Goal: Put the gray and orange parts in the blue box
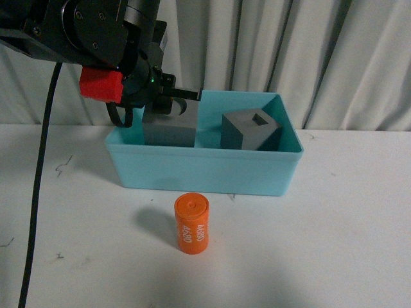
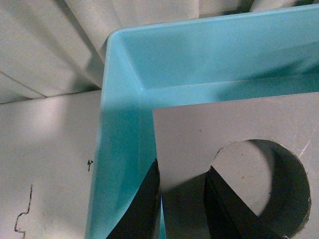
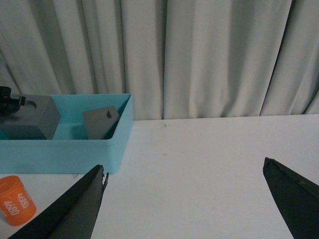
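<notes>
My left gripper [image 1: 172, 102] is shut on the gray cube with the round recess [image 1: 170, 125], holding it by one wall at the left end of the blue box [image 1: 205, 168]. In the left wrist view one finger is outside the cube [image 2: 249, 124] and one in the recess, over the box's corner [image 2: 117, 99]. The gray cube with the rectangular recess [image 1: 249, 130] lies tilted in the box's right half. The orange cylinder [image 1: 192, 222] with white digits stands on the table in front of the box. My right gripper [image 3: 184, 167] is open over bare table, right of the box [image 3: 65, 149] and cylinder [image 3: 15, 203].
White curtains [image 1: 289, 45] hang close behind the box. A black cable [image 1: 38, 179] drops from the left arm along the table's left side. The white table [image 1: 334, 244] stretches to the right of the box.
</notes>
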{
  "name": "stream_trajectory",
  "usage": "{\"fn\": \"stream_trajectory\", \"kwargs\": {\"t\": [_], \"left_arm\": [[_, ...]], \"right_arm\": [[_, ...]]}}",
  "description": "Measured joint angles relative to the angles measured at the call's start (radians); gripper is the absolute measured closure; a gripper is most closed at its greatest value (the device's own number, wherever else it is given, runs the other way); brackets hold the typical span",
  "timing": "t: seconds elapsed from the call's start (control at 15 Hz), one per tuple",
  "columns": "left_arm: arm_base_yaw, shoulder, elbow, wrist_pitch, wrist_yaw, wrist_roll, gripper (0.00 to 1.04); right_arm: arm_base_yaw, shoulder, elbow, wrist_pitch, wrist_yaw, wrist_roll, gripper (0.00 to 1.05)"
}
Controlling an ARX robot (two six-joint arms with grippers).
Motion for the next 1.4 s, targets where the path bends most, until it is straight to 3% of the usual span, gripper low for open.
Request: {"fn": "stream_trajectory", "kwargs": {"t": [0.07, 0.13, 0.2, 0.27, 0.47, 0.67, 0.8, 0.93, 1.0, 1.13, 1.2, 1.4], "left_arm": [[0.003, 0.002, 0.0, 0.002, -0.001, 0.0, 0.83], [0.006, 0.001, 0.0, 0.017, 0.004, -0.001, 0.61], [0.017, -0.083, -0.093, 0.006, 0.069, -0.081, 0.17], [0.024, -0.438, -0.312, -0.006, 0.219, -0.227, 0.07], [0.028, -0.892, -0.69, -0.113, 0.289, -0.317, 0.07], [0.144, -1.439, -1.135, -0.475, 0.277, -0.456, 0.07], [0.151, -1.621, -1.356, 0.047, 0.134, -0.284, 0.25], [0.2, -1.706, -1.471, 0.327, 0.143, -0.067, 0.5], [0.216, -1.743, -1.472, 0.32, 0.165, -0.019, 0.65], [0.332, -1.807, -1.491, 0.274, 0.27, 0.014, 0.9], [0.335, -1.831, -1.498, 0.256, 0.274, 0.018, 1.03], [0.327, -1.88, -1.532, 0.254, 0.283, 0.022, 1.03]], "right_arm": [[0.0, 0.0, 0.0, 0.0, 0.0, 0.0, 0.06], [0.0, 0.0, 0.0, 0.0, 0.0, 0.0, 0.06], [0.0, 0.0, 0.0, 0.0, 0.0, 0.0, 0.06], [0.0, 0.0, 0.0, 0.0, 0.0, 0.0, 0.06], [0.0, 0.0, 0.0, 0.0, 0.0, 0.0, 0.06], [0.0, 0.0, 0.0, 0.0, 0.0, 0.0, 0.06], [0.004, 0.0, 0.0, 0.001, 0.003, 0.0, 0.06], [0.005, 0.0, 0.0, 0.0, 0.002, 0.0, 0.06], [0.005, 0.0, 0.0, 0.0, 0.002, 0.0, 0.06], [0.005, 0.0, 0.0, 0.0, 0.003, 0.0, 0.06], [0.005, 0.0, 0.0, 0.0, 0.002, 0.0, 0.06], [0.005, 0.0, 0.0, 0.0, 0.0, 0.0, 0.06]]}}
